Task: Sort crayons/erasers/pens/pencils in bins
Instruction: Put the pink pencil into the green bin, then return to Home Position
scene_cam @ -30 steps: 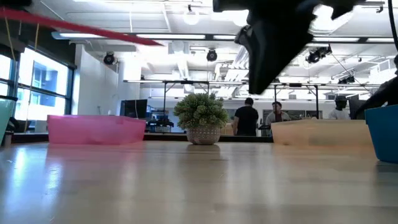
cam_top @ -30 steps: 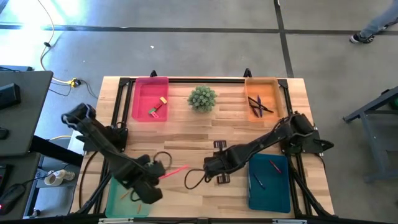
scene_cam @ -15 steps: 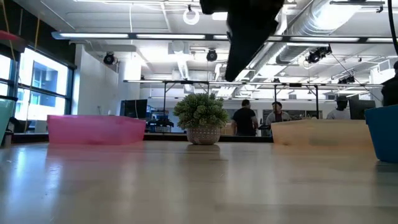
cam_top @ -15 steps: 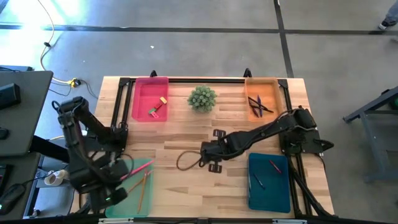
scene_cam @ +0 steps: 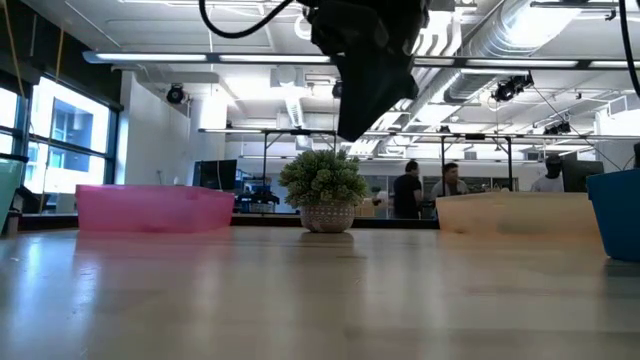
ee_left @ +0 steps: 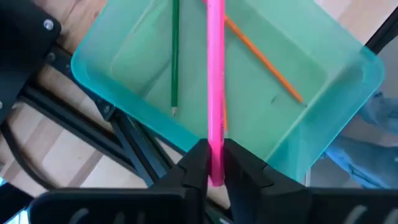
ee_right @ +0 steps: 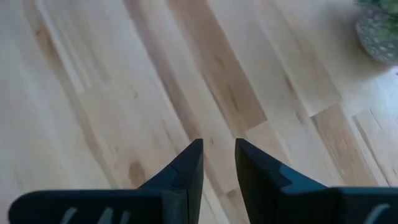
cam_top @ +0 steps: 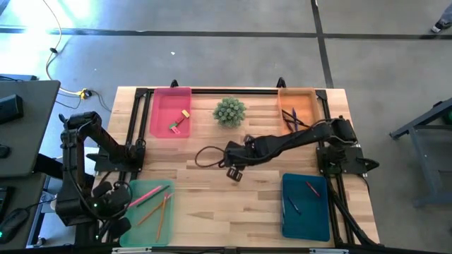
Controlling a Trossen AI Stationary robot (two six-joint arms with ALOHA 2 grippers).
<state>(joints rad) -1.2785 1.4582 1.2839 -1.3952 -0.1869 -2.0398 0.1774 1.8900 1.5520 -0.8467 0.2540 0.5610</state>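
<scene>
Left tool moved outward, clamping pink pencil over green bin | right tool narrow, tips in view

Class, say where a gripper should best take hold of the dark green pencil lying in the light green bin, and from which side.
Grip the dark green pencil at mid-shaft, coming straight down from above, fingers across its width. It lies flat on the floor of the light green bin, whose walls block a sideways approach.
</scene>
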